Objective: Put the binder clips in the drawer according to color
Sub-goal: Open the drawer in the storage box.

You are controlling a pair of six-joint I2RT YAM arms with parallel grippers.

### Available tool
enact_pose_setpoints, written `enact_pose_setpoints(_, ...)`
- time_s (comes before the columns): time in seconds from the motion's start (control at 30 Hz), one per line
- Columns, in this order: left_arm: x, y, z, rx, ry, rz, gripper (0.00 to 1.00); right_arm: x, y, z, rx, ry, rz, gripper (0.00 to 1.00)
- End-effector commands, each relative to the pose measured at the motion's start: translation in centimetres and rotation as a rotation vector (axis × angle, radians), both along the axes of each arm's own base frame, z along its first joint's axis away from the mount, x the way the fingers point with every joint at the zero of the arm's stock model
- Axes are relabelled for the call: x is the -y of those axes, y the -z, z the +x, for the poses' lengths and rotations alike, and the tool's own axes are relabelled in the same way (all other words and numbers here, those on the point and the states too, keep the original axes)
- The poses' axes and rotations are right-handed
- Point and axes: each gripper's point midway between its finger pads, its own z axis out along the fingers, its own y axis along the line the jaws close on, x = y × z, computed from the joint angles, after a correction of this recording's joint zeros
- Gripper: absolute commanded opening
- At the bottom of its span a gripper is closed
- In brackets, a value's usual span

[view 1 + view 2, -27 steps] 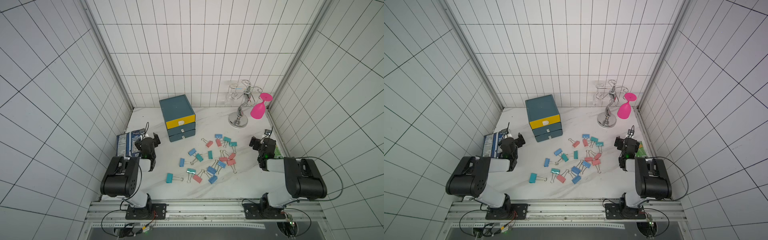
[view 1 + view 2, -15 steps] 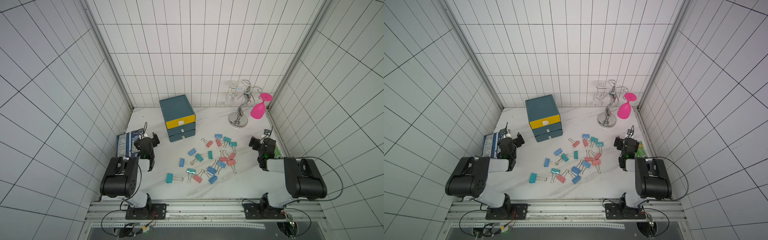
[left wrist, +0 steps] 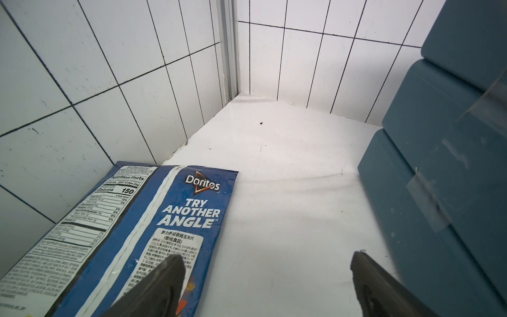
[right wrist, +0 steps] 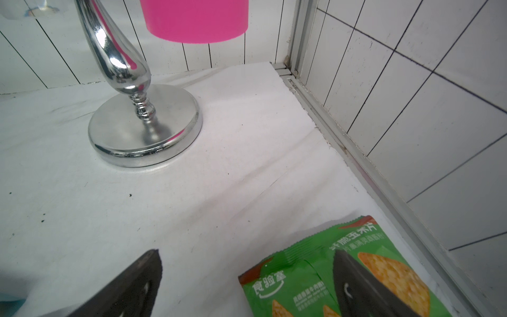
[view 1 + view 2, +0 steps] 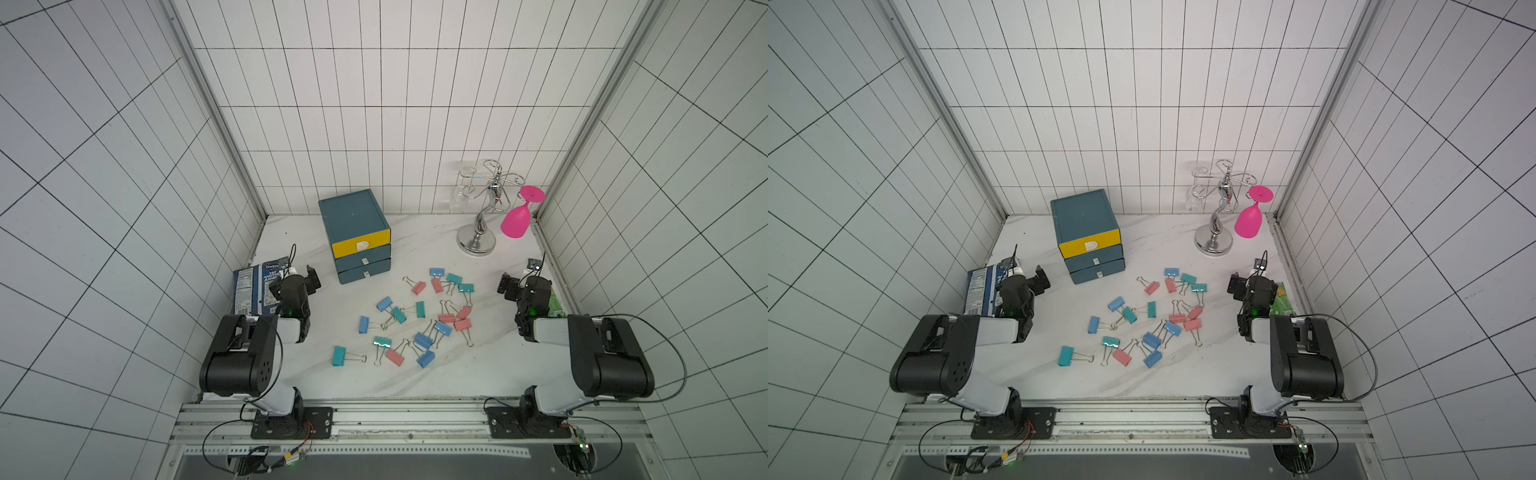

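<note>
Pincers: left pincer [image 3: 266, 259] and right pincer [image 4: 247, 255] both gape wide, holding nothing.
Around: chip bag [image 3: 192, 214] under left; green packet [image 4: 301, 274] and stand [image 4: 145, 123] by right, all well apart from the clips.
Clips: clips [image 5: 420, 309] strewn on the bench [image 5: 415, 382] between the arms, handles pointing every way.
Drawer: drawer [image 5: 357, 216] behind them, all shut, fronts facing the arms.
Change: clips and drawer lie as before.

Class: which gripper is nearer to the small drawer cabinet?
Left. The left gripper sits just beside the cabinet, by its bottom drawers; the right gripper is across the scattered clips, near the metal stand.
</note>
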Motion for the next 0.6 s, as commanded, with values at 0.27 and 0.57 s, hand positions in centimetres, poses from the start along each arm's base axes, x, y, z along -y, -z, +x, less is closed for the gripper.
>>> enact_pose_setpoints(0.27, -1.4, -6.6, -3.6, -0.04, -0.196, -0.116, 0.98, 1.1, -8.7, -1.6, -0.099, 0.219, 0.295, 0.99)
enact_pose_setpoints(0.57, 0.8, -8.4, -9.9, -0.065, -0.216, -0.498, 0.93, -8.5, -11.9, -4.3, -0.23, 0.014, 0.741, 0.86)
